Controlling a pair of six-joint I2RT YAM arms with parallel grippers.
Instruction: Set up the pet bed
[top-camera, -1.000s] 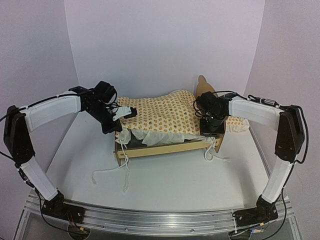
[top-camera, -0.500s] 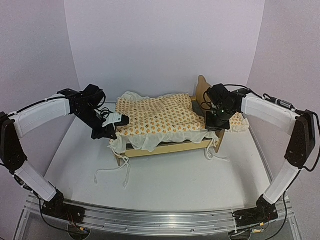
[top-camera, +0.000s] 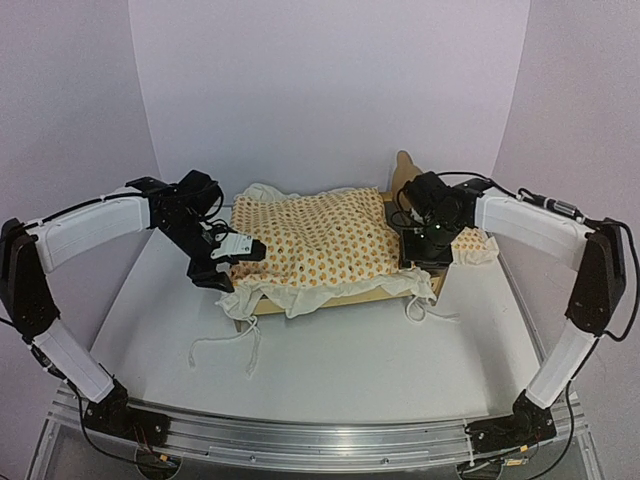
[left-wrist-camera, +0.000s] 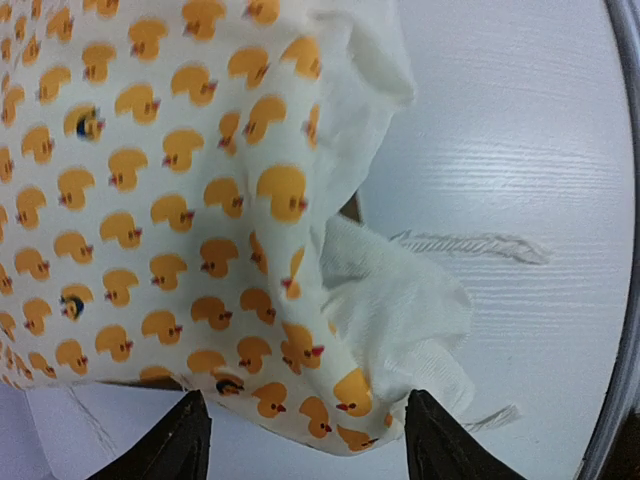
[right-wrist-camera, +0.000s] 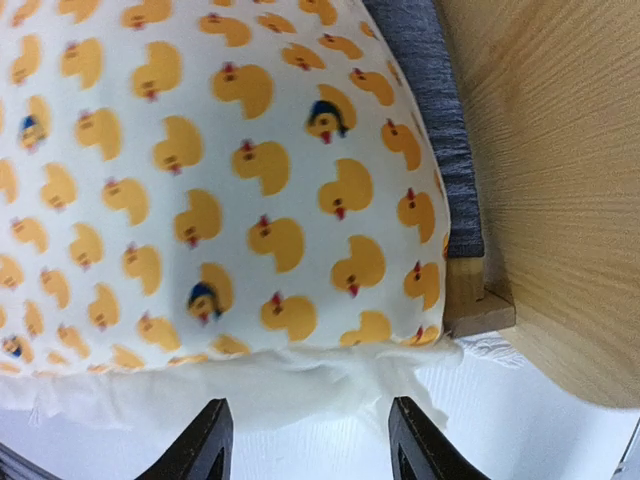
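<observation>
Top external view shows the pet bed (top-camera: 382, 289) mid-counter (top-camera: 330, 370), with the duck-print mattress cushion (top-camera: 315, 240) already on the frame and its ruffle spilling over the footboard. Squaring it and adding the pillow (top-camera: 482, 248) likely remain. The left pincer (left-wrist-camera: 308, 402) and right pincer (right-wrist-camera: 309, 405) flank the cushion, fingers apart and empty. The frame is light plywood with a cloud-shaped headboard (top-camera: 405, 172) and a grey base.

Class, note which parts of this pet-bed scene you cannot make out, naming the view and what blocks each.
Top view: the grey base of the pet bed, covered by the duck-print cushion.
Top view: most of the headboard, behind the right arm.
Left wrist view: almost all of the pet bed, under the cushion and its white ruffle.
Right wrist view: the wooden end panel, cut off by the right edge.
</observation>
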